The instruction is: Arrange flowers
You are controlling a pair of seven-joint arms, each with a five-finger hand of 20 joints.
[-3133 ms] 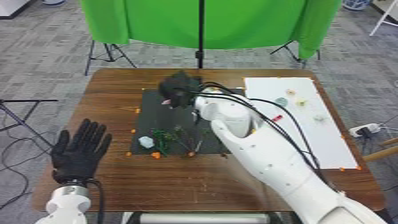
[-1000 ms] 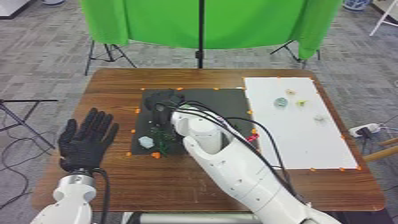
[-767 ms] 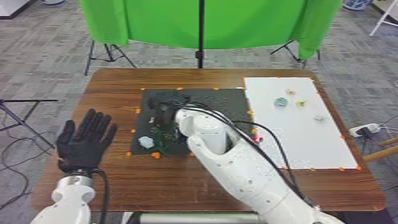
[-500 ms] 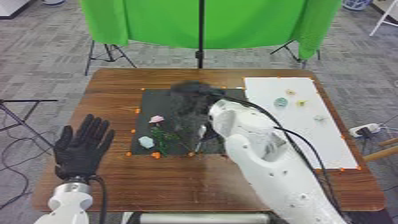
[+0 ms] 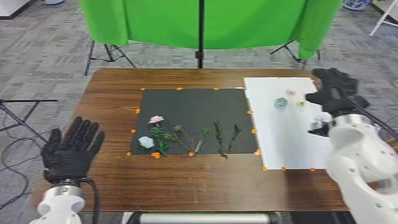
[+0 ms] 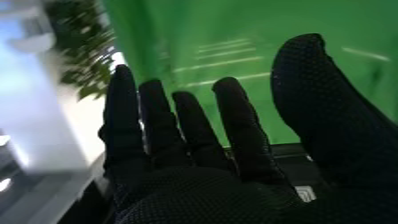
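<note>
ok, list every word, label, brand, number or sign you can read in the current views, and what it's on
No readable text, so nothing to quote.
Dark mat, white sheet, wooden table: no lettering I can make out.
Pale patch by the right hand, right wrist view: dark marks, too small to tell if they are print.
Green cloth: pale streaks, no legible characters.

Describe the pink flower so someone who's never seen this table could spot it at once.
On the brown table lies a dark mat beside a white sheet. Toward the mat's left side, the pink flower lies just beyond some greenery. It is the mat's only pink bloom; the pale flower lies closer to the near left corner.
</note>
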